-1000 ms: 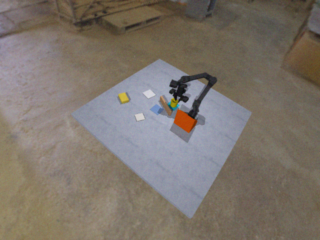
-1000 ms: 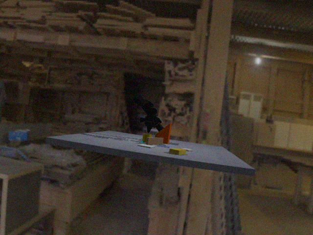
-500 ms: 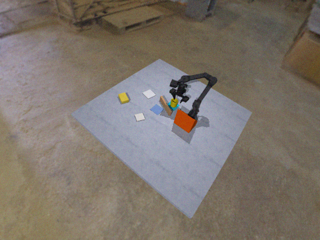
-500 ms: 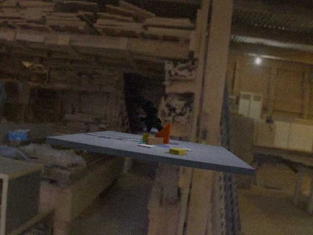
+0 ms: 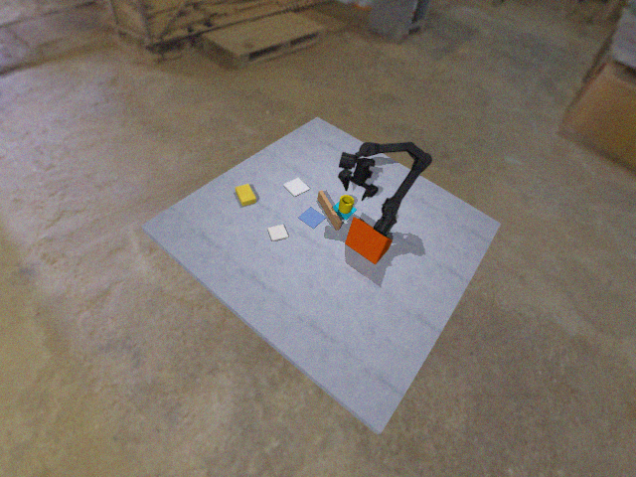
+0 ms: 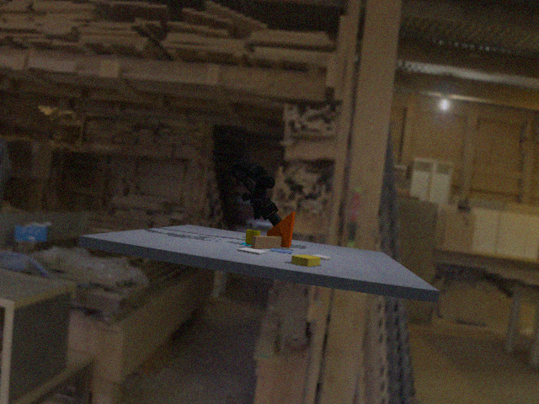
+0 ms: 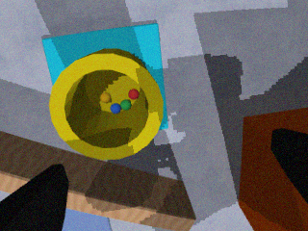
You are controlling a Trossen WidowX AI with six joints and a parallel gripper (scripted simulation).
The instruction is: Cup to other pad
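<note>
My claw (image 5: 355,192) (image 7: 172,157) is spread wide with nothing between its fingers, and in the top view it hangs above the table (image 5: 287,287) (image 6: 183,247), right of the frame's centre. The yellow cup (image 5: 345,204) (image 6: 252,236) (image 7: 59,103) stands upright on the cyan pad (image 5: 351,211) (image 7: 144,43), apart from my fingers; in the wrist view it fills the left and upper middle. Looking into it there, I see four marbles (image 7: 115,108): orange, red, green and blue. Just beside the cup runs the wooden bar (image 5: 328,210) (image 6: 266,241) (image 7: 96,183), across the lower left of that view, with the blue pad (image 5: 311,218) (image 6: 281,251) (image 7: 87,220) on its far side. At the wrist view's lower right I see the orange wedge (image 5: 367,240) (image 6: 286,230) (image 7: 257,159).
</note>
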